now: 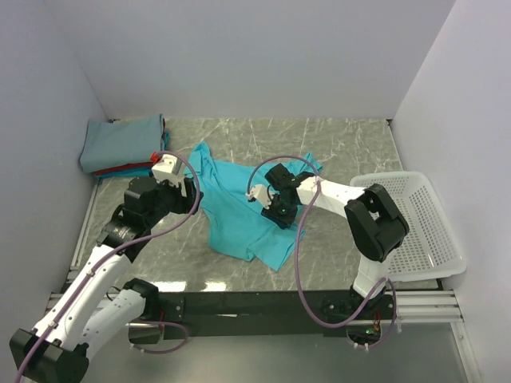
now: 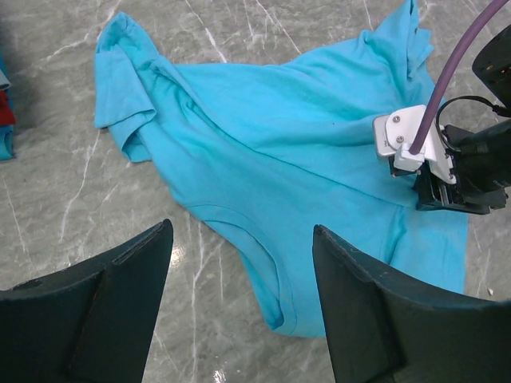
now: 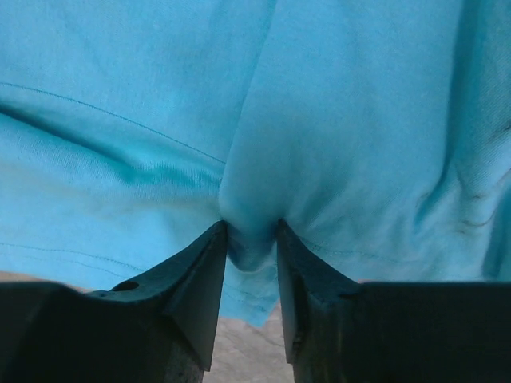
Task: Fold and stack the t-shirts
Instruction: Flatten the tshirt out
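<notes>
A bright turquoise t-shirt (image 1: 239, 209) lies crumpled and spread on the marble table, also in the left wrist view (image 2: 279, 136) and filling the right wrist view (image 3: 319, 104). My right gripper (image 1: 279, 209) sits near the shirt's right edge, its jaws pinching a fold of the turquoise cloth (image 3: 251, 231). My left gripper (image 1: 190, 191) hangs open at the shirt's left edge, above a sleeve hem (image 2: 275, 279). A stack of folded t-shirts (image 1: 121, 144), grey-blue on top with red and teal below, lies at the far left.
A white mesh basket (image 1: 415, 223) stands at the right edge of the table. White walls close in the table on three sides. Purple cables loop from both arms over the table.
</notes>
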Controlling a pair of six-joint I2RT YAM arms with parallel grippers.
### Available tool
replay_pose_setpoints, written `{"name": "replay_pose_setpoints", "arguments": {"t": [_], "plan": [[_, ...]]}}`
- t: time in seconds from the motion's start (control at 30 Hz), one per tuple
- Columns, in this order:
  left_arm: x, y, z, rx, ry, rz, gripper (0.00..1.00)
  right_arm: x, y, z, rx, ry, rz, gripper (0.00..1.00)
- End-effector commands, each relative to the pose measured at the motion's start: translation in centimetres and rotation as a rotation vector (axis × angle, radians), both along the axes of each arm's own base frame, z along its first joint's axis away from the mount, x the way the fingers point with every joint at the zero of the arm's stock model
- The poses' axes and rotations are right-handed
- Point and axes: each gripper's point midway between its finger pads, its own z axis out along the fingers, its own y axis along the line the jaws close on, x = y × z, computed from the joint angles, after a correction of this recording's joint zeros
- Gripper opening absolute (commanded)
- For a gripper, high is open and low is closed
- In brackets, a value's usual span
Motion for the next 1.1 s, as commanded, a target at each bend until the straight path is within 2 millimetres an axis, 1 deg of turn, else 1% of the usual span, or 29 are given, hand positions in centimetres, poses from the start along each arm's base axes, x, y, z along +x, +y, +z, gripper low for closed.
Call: {"name": "replay_pose_setpoints", "arguments": {"t": [0.0, 0.07, 0.1, 0.17, 0.2, 0.23, 0.27, 0.3, 0.33, 0.37, 0.4, 0.47, 0.53, 0.57, 0.6, 0.63, 0.67, 0.7, 0.73, 0.77, 0.8, 0.83, 0.87, 0.9, 0.93, 0.97, 1.0, 1.03, 1.07], "plan": [[0.4, 0.0, 1.7, -0.008, -0.065, -0.003, 0.76, 0.5, 0.2, 1.0, 0.002, -0.038, 0.007, 0.36], [0.4, -0.1, 1.8, -0.009, -0.063, -0.007, 0.75, 0.7, 0.3, 1.6, 0.006, -0.048, 0.01, 0.31], [0.4, -0.1, 1.8, -0.009, -0.065, -0.007, 0.75, 1.1, 0.4, 2.4, 0.017, -0.069, 0.01, 0.27], [0.3, -0.2, 1.9, -0.012, -0.067, -0.015, 0.76, 1.2, 0.5, 3.2, 0.021, -0.078, 0.012, 0.25], [0.4, -0.3, 1.9, -0.011, -0.066, -0.016, 0.75, 1.6, 0.8, 4.0, 0.031, -0.093, 0.016, 0.19], [0.3, -0.3, 1.9, -0.012, -0.065, -0.019, 0.75, 1.6, 0.7, 4.4, 0.029, -0.091, 0.016, 0.17], [0.3, -0.3, 1.9, -0.012, -0.065, -0.019, 0.75, 1.7, 0.8, 4.6, 0.029, -0.094, 0.022, 0.13], [0.3, -0.3, 1.9, -0.012, -0.065, -0.019, 0.75, 2.3, 1.1, 5.3, 0.039, -0.106, 0.022, 0.04], [0.2, -0.3, 1.8, -0.012, -0.064, -0.02, 0.75, 2.3, 1.2, 5.5, 0.038, -0.102, 0.026, 0.0], [0.2, -0.3, 2.0, -0.012, -0.069, -0.019, 0.75, 2.6, 1.3, 5.9, 0.041, -0.106, 0.025, 0.0], [0.2, -0.2, 2.0, -0.012, -0.07, -0.018, 0.75, 3.6, 1.7, 6.7, 0.049, -0.131, 0.027, 0.0], [0.2, -0.2, 2.1, -0.012, -0.074, -0.017, 0.75, 5.5, 1.4, 7.9, 0.036, -0.18, 0.008, 0.0], [0.2, -0.2, 2.1, -0.011, -0.079, -0.019, 0.75, 10.9, 1.5, 10.9, 0.029, -0.323, -0.065, 0.0], [0.1, -0.2, 2.2, -0.013, -0.084, -0.021, 0.75, 14.0, 0.3, 12.3, 0.041, -0.383, -0.169, 0.0], [0.1, -0.2, 2.2, -0.012, -0.086, -0.02, 0.75, 18.8, -0.1, 15.3, 0.06, -0.507, -0.269, 0.0], [0.1, -0.2, 2.2, -0.011, -0.088, -0.02, 0.75, 23.5, -2.0, 18.4, 0.054, -0.692, -0.421, 0.0], [0.1, -0.2, 2.1, -0.009, -0.087, -0.021, 0.75, 26.3, -3.4, 20.7, 0.077, -0.791, -0.528, 0.0], [0.1, -0.1, 2.2, -0.009, -0.092, -0.018, 0.75, 29.9, -5.8, 23.5, 0.143, -0.874, -0.67, 0.0], [0.0, -0.1, 2.2, -0.007, -0.095, -0.022, 0.75, 31.6, -6.6, 25.1, 0.193, -0.918, -0.727, 0.04], [0.0, -0.2, 2.2, -0.008, -0.096, -0.027, 0.75, 32.6, -7.4, 25.8, 0.23, -0.924, -0.782, 0.38], [-0.1, -0.2, 2.4, -0.01, -0.105, -0.033, 0.75, 33.7, -8.0, 26.7, 0.243, -0.946, -0.804, 0.5], [-0.3, -0.7, 2.5, -0.02, -0.112, -0.06, 0.76, 33.8, -8.4, 26.4, 0.218, -0.95, -0.815, 0.58], [-0.4, -1.0, 2.6, -0.025, -0.116, -0.078, 0.76, 33.7, -8.5, 26.1, 0.213, -0.949, -0.813, 0.67], [-0.6, -1.3, 2.4, -0.029, -0.113, -0.102, 0.77, 32.6, -8.6, 25.2, 0.204, -0.921, -0.8, 0.69], [-1.1, -2.4, 2.4, -0.05, -0.111, -0.169, 0.77, 32.1, -8.6, 25.2, 0.219, -0.913, -0.792, 0.69], [-1.3, -3.1, 2.5, -0.061, -0.115, -0.207, 0.77, 30.6, -7.8, 21.9, 0.223, -0.821, -0.729, 0.7], [-1.4, -3.8, 1.9, -0.066, -0.092, -0.25, 0.77, 28.9, -7.5, 23.7, 0.272, -0.813, -0.682, 0.7], [-2.2, -4.9, 1.7, -0.085, -0.074, -0.326, 0.77, 27.2, -7.5, 22.5, 0.273, -0.741, -0.618, 0.71], [-2.5, -5.6, 1.7, -0.096, -0.065, -0.365, 0.77, 25.1, -5.2, 21.7, 0.35, -0.646, -0.437, 0.72]]}}
